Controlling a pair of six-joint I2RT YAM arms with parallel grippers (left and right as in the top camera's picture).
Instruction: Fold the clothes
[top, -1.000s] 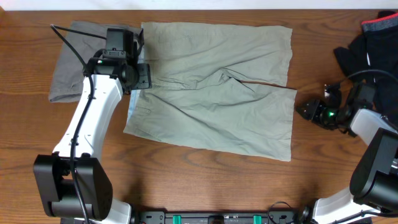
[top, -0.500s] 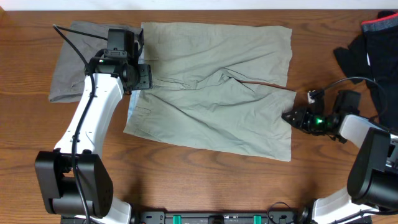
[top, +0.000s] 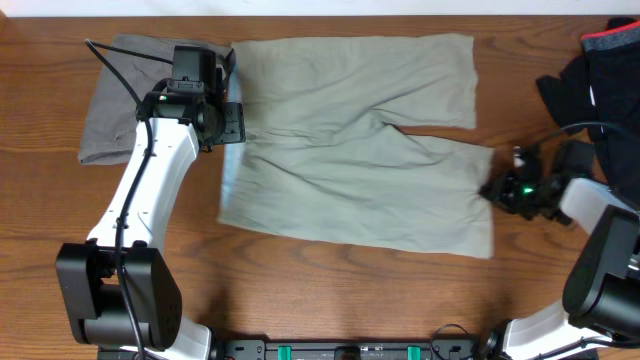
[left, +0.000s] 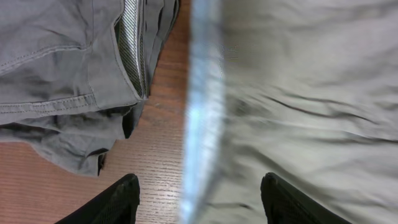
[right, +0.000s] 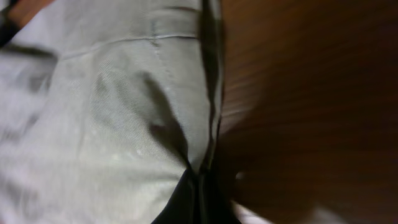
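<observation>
The pale khaki-green trousers (top: 360, 160) lie spread flat across the middle of the table. Their light-blue waistband lining (left: 202, 112) shows blurred in the left wrist view. Grey shorts (top: 120, 95) lie bunched at the back left, also seen as grey shorts (left: 68, 68) beside the waistband. My left gripper (left: 199, 202) hovers open over the waistband edge, one finger over bare wood and one over the khaki cloth. Over at the right edge, my right gripper (right: 199, 190) is shut on the hem of the lower trouser leg (right: 124, 112), near the leg's end (top: 480, 200).
A heap of black clothing with a red trim (top: 600, 70) lies at the back right, just behind the right arm. Bare wooden table (top: 330, 290) runs along the front.
My right gripper came in to the trouser leg's hem, shut on it and pulled back rightward. The trousers slid right and their creases flattened. The left arm stayed put.
</observation>
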